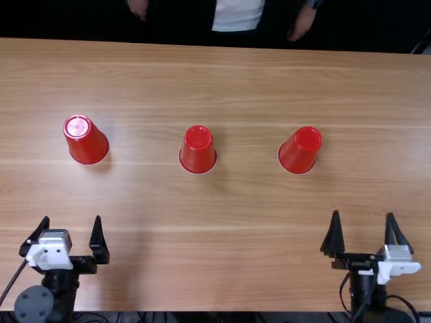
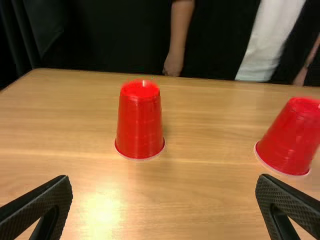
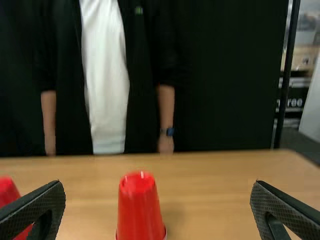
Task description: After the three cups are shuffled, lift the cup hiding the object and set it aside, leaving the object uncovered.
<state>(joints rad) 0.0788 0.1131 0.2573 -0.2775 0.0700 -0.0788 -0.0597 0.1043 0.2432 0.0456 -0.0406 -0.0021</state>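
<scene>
Left cup (image 1: 85, 140), middle cup (image 1: 198, 149), right cup (image 1: 300, 149) stand inverted; left fingers (image 1: 97, 237), right fingers (image 1: 333, 234) spread, released.

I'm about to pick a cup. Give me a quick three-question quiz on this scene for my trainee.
1. How many red cups stand upside down on the table?
2. True or false: the left end effector is shut on a cup.
3. The right end effector is: A) open, apart from every cup; B) shut on a cup; C) touching a cup's rim.

Key: 1) three; 2) false, it is open and holds nothing; 3) A.
</scene>
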